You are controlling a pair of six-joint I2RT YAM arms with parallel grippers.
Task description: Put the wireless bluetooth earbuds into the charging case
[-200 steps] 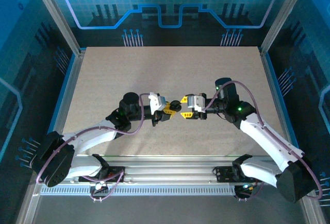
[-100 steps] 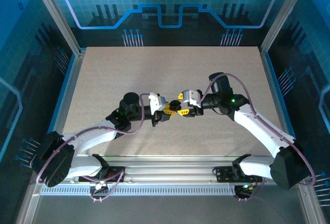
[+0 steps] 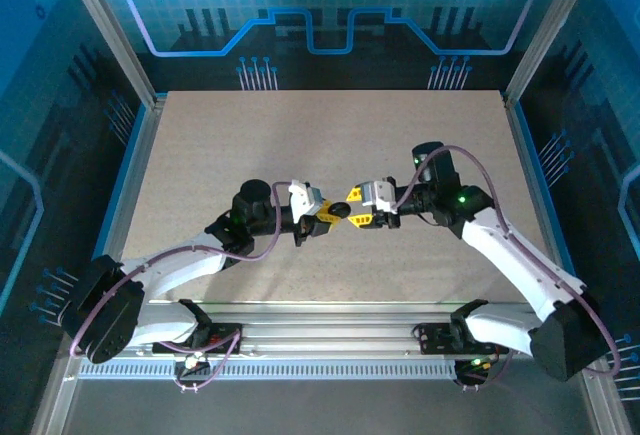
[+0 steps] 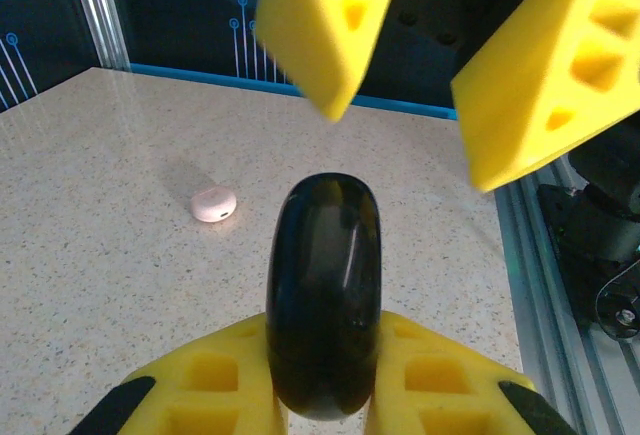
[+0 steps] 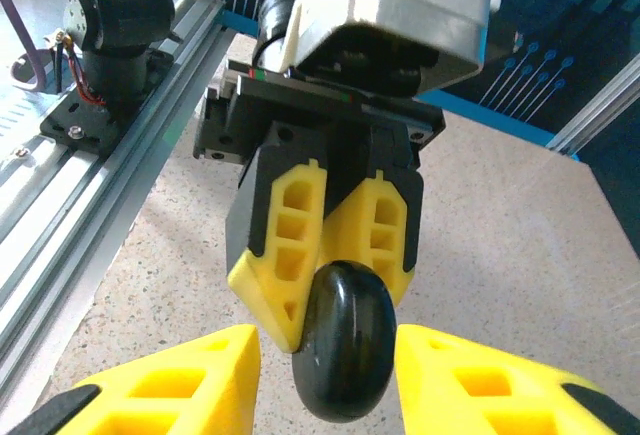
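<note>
Over table (image 3: 330,145), case (image 4: 323,295) in left hand (image 3: 327,214)

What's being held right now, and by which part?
The left hand clamps the glossy black rounded case piece by one end between its yellow fingers; the right hand flanks the free end, open.

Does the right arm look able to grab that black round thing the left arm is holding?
Probably yes. The right fingers stand open on either side of the black disc, at its free end, with nothing between them and it. The left fingers pinch only its other end.
</note>
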